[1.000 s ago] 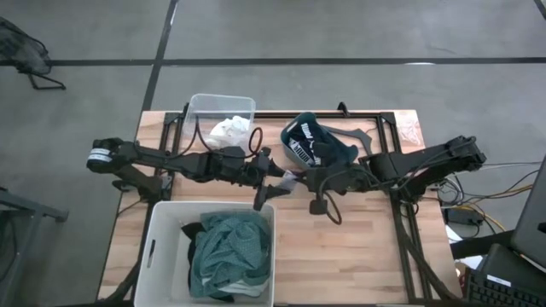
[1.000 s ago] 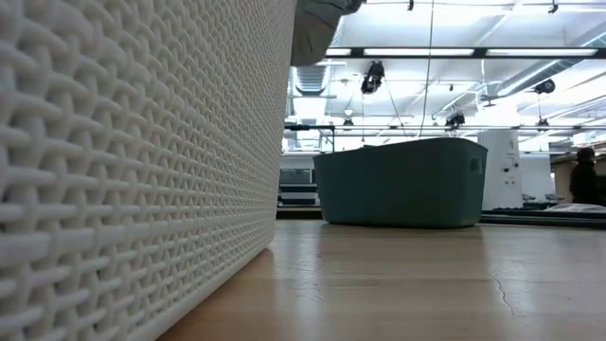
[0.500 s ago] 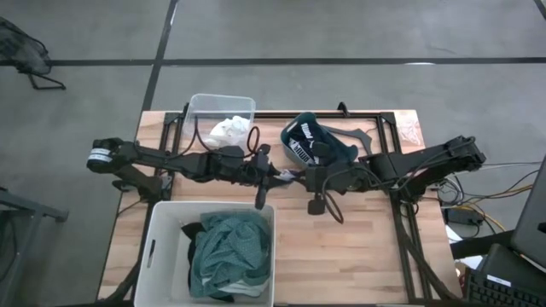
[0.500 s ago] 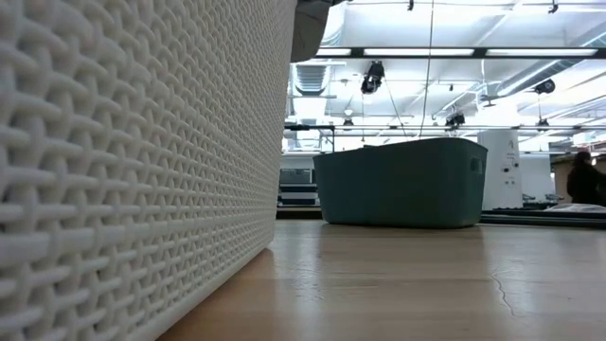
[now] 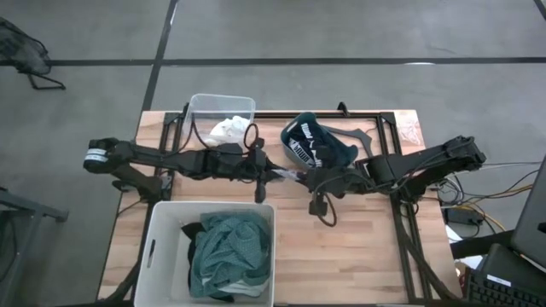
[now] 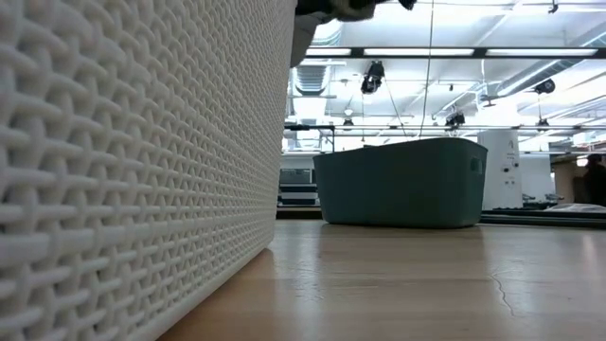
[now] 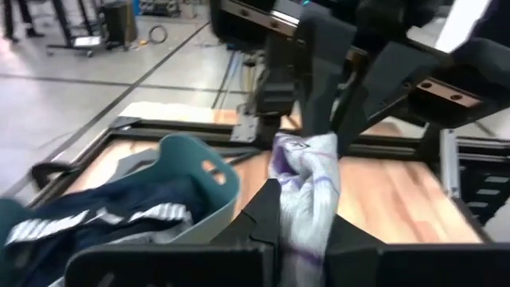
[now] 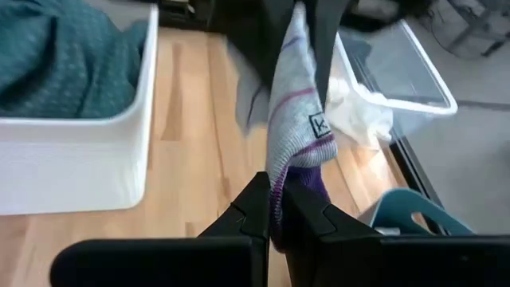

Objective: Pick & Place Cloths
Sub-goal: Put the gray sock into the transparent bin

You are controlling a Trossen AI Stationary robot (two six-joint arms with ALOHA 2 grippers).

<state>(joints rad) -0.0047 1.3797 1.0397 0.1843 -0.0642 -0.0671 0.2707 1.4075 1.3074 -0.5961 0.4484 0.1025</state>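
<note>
A small grey cloth with purple stripes (image 5: 289,176) hangs in the air over the table's middle, between my two grippers. My left gripper (image 5: 277,175) reaches in from the left and is shut on one end of it. My right gripper (image 5: 300,177) reaches in from the right and is shut on the other end. A dark cloth with white stripes (image 5: 307,147) lies in the teal basket (image 5: 344,153). A teal-green cloth (image 5: 229,243) lies heaped in the white tub (image 5: 158,247). A white cloth (image 5: 229,130) sits in a clear bin (image 5: 223,104). My left gripper pinches one end of the cloth (image 7: 296,209) between its two fingers, coming in level from the table's left. The cloth is clear of the table and runs on to the other gripper. My right gripper pinches the cloth's purple-edged end (image 8: 280,187) between its two fingers, coming in slanted downward from the table's right. The cloth spans straight between the two grippers.
The white tub's woven wall (image 6: 142,161) fills the near left of the table. The teal basket (image 6: 402,182) stands at the far middle, with the clear bin to its left. Bare wood (image 5: 358,247) lies to the tub's right.
My left gripper has shut on the free end of the striped cloth that my right gripper was holding up. My left gripper has shifted slightly toward the far edge, and the cloth has stayed clear of the table.
</note>
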